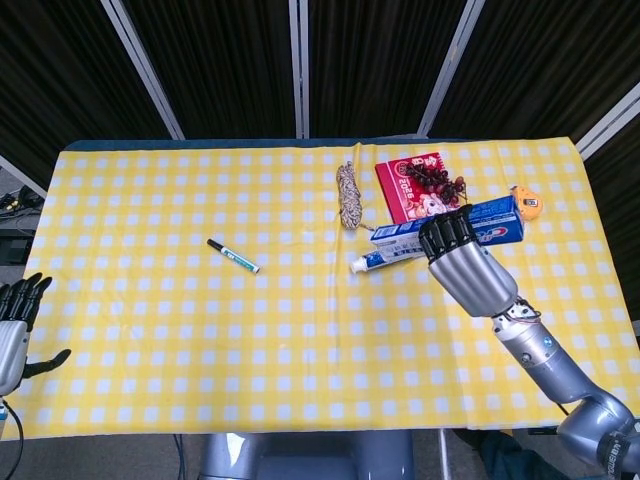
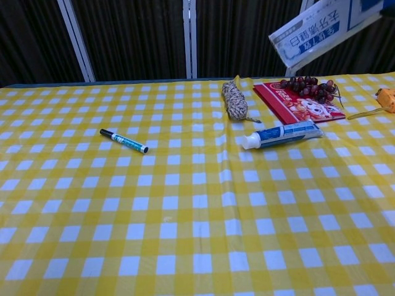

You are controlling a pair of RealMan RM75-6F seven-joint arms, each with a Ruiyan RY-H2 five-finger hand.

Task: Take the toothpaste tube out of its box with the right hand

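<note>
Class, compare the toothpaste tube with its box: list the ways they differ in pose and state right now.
The toothpaste tube lies flat on the yellow checked tablecloth; the box is held in the air, tilted. The tube lies free of any hand; the right hand grips the box. The tube ends in a white cap; the box shows an open end. Both are blue and white.

A green marker (image 2: pixel 124 140) lies on the yellow checked worktop (image 2: pixel 185 234), well apart from the robot hand (image 1: pixel 462 262). Nearer it sit a coiled rope (image 2: pixel 234 100), a red packet (image 2: pixel 302 103) topped with dark grapes (image 2: pixel 308 87), and an orange tape measure (image 2: pixel 387 98).
</note>
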